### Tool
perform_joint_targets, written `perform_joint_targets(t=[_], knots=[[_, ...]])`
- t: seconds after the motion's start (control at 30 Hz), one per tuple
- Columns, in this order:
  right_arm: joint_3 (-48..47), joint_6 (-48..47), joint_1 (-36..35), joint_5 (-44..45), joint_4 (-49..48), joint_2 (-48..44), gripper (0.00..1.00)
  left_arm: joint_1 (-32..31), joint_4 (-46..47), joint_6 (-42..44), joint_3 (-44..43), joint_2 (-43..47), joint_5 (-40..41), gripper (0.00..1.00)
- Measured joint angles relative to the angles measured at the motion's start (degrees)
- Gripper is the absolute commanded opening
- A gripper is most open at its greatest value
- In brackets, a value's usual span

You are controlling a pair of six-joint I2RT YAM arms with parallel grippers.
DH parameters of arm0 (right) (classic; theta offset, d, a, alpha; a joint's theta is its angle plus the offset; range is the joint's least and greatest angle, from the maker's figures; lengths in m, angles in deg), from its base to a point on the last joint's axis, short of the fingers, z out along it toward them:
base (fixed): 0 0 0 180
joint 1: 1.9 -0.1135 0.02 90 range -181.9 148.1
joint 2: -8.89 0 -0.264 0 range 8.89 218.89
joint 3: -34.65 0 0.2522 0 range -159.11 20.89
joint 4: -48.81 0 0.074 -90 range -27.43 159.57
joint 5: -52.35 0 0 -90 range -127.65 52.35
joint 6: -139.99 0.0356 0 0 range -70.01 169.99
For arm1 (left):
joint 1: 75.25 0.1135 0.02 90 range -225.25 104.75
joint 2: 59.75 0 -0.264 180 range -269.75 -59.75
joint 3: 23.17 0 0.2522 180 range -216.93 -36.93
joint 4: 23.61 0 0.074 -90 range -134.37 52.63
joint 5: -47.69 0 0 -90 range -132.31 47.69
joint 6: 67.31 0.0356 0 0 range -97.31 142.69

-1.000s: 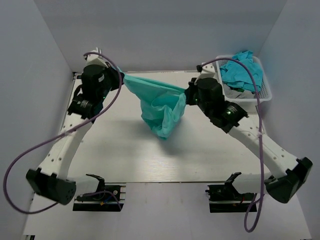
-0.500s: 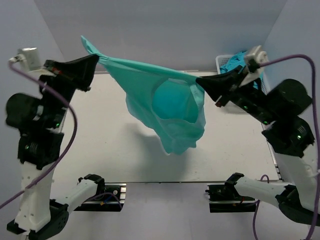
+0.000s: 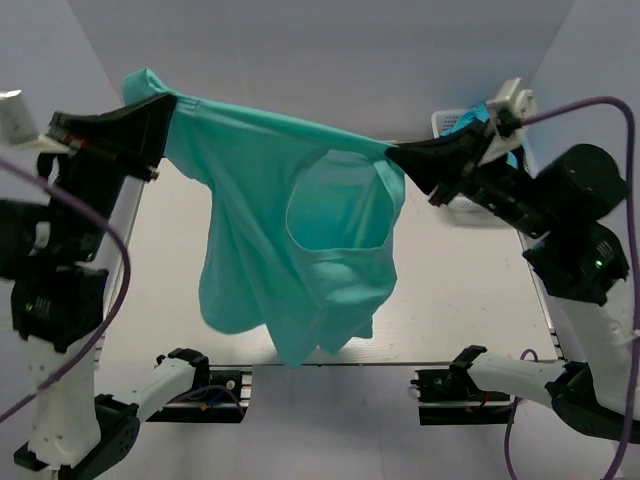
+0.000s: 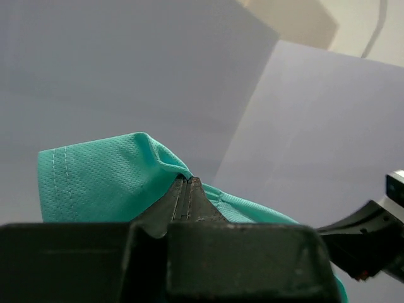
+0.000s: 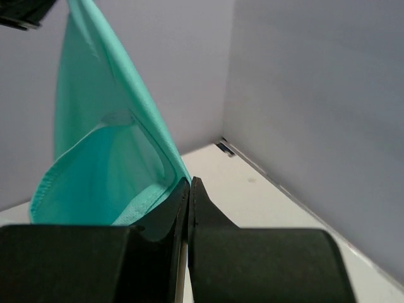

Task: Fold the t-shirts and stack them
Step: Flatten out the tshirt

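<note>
**T-shirt (image 3: 300,250) hauled up and stretched wide between both arms**

Compared with half a second earlier, the t-shirt had been pulled a good bit wider and flatter. Its left-hand corner had been carried further out to the left of the top view. The bunched-up middle had been opened out, so the cloth was hung down as far as the near edge of the table (image 3: 450,290) in that view. A second earlier it had been held low and crumpled over the tabletop.

The left gripper (image 3: 172,105) was seen clamped tight on one teal corner. In the left wrist view its two fingers were pressed together, with a stitched hem poking out past the tips. The right gripper (image 3: 395,157) was pinched closed on the other end of the top edge, right beside a big hemmed opening. Whether that was the neck or a sleeve couldn't be told. In the right wrist view the fabric was seen running away from the closed fingertips toward the left arm.

The t-shirt was held up in the air, stretched nearly taut along its top edge, with the rest draped loosely below. Behind the right arm a white basket (image 3: 441,120) was partly hidden, with more turquoise tees (image 3: 472,122) showing in it.
</note>
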Motion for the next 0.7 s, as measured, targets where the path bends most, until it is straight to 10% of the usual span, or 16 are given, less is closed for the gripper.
perform_joint_targets(t=[0.3, 0.37, 0.4, 0.5, 0.7], knots=[[12.9, 0.0, 5.5, 19.9, -5.9, 15.3, 0.0, 0.3, 0.3, -0.7, 9.2, -18.6, 13.7, 0.0], [15.1, 0.7, 9.5, 19.8, -7.2, 23.5, 0.02, 0.6, -0.2, -0.8, 10.6, -28.8, 16.0, 0.16], [15.8, 1.1, 11.4, 19.1, -7.6, 27.5, 0.39, 0.6, -0.9, -0.7, 9.9, -34.4, 16.6, 0.32], [15.0, 1.9, 17.6, 17.6, -5.9, 42.1, 0.78, 0.8, -8.9, -0.2, -0.8, -55.3, 18.0, 0.99], [10.6, 1.9, 22.1, 14.4, 3.0, 52.2, 0.9, 1.5, -25.3, -0.1, -17.9, -78.2, 19.2, 0.99]])
